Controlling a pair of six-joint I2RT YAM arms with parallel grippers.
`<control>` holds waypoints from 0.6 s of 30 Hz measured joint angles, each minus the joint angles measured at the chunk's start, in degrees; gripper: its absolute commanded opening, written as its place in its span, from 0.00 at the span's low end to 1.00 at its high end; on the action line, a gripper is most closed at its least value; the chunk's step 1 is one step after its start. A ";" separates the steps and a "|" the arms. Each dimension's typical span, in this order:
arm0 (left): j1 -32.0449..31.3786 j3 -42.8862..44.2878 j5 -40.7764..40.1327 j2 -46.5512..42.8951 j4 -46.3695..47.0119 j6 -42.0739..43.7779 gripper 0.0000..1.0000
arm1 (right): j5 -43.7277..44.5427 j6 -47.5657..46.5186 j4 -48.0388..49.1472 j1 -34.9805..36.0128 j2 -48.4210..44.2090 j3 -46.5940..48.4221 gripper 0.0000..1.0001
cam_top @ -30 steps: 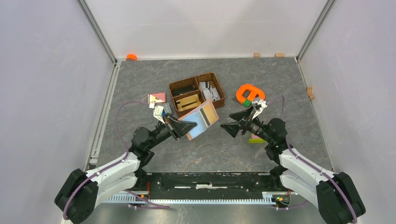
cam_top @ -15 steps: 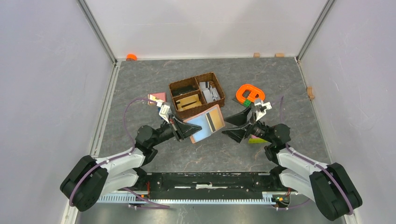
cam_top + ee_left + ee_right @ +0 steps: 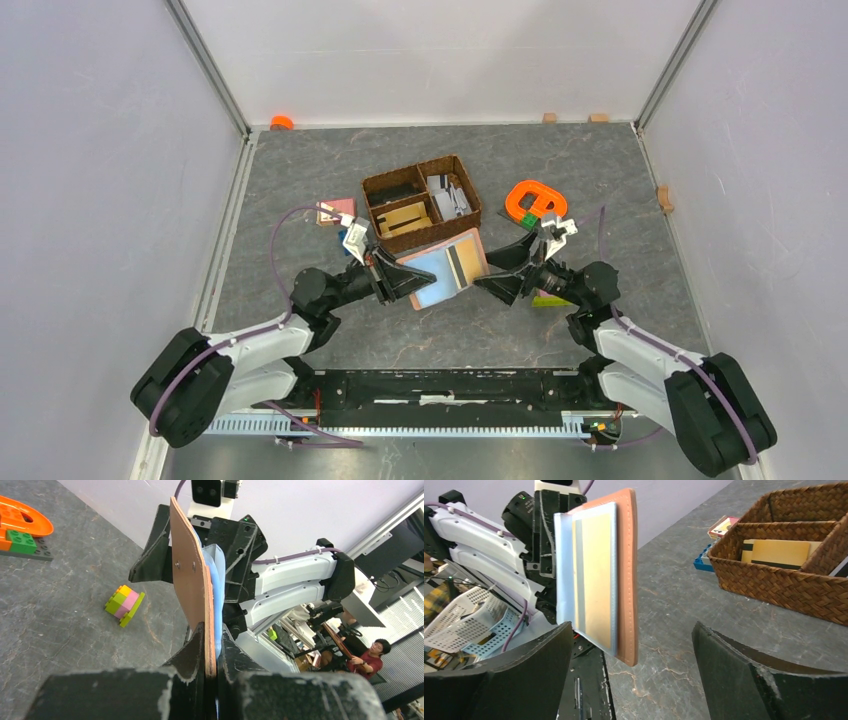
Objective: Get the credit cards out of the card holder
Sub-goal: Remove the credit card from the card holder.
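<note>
The left gripper is clenched on the left edge of the card holder. It holds the card holder upright and clear of the table, at the centre of the top view. The brown leather back faces the left wrist camera. The pale blue inner sleeve faces the right arm, and a tan credit card sits inside that sleeve. The right gripper is spread wide and grasps nothing. It is just right of the card holder's free edge in the top view, and contact cannot be told. Above these in the frame, a woven basket rests on the table.
</note>
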 measured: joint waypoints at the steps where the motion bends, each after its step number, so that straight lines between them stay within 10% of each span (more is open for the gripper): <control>1: -0.13 0.22 0.39 0.11 0.15 0.00 0.02 | 0.28 -0.66 -1.09 0.00 -0.52 0.00 0.82; 18: -0.26 1.86 0.31 0.11 -3.67 0.22 0.14 | -4.85 10.14 15.96 0.00 4.22 0.00 0.05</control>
